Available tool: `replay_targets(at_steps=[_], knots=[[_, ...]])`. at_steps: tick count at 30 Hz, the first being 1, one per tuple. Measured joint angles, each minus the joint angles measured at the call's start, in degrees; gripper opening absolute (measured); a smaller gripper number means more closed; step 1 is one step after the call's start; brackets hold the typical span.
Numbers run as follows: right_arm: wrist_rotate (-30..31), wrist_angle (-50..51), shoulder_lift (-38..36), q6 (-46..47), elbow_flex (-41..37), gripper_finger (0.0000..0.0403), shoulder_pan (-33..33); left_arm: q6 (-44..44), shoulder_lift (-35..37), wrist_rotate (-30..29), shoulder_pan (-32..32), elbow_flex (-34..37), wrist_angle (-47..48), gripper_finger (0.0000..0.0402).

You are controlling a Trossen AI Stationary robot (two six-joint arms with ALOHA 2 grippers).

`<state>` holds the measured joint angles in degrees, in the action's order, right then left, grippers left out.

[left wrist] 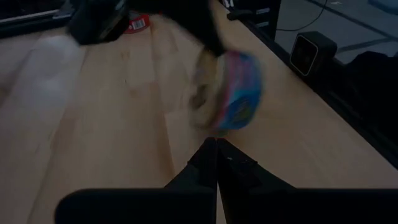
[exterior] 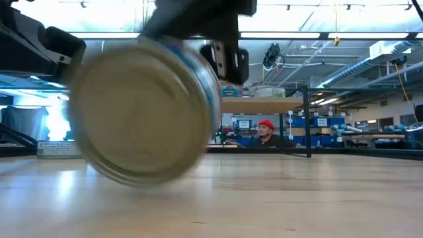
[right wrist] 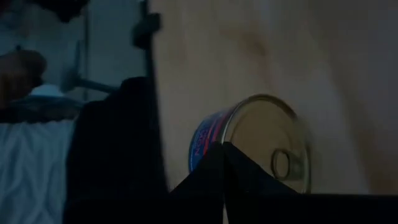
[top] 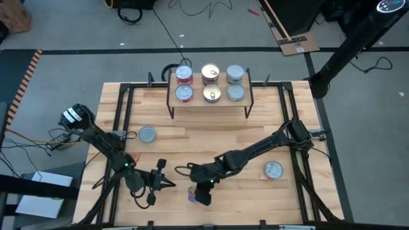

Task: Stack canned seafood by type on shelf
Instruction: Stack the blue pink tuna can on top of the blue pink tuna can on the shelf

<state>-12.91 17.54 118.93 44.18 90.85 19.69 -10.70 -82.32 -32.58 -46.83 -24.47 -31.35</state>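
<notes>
Grey floor surrounds the light slatted wooden surface. High view: small light-wood shelf on black legs carries six round tins in three pairs, red-sided, gold-topped and silver; loose silver tins lie at left and right. Right end effector sits at the near edge beside a blue-labelled tin; left end effector just beside it, fingers together.

Low view only: tin tipped on edge, gold base facing camera; a seated person in the room behind.

Left wrist view: blue tin tilted, left fingers pressed shut.

Right wrist view: pull-tab top visible; right end effector closed, touching nothing I can confirm.
</notes>
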Motion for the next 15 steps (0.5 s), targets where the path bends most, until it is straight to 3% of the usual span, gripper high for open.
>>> replay_targets(at_steps=[15], knots=[[-4.9,-5.0,0.0,4.1,-3.7,0.0002,-2.3,-1.1,0.0,0.8,0.0,0.0,-2.2,0.0008]])
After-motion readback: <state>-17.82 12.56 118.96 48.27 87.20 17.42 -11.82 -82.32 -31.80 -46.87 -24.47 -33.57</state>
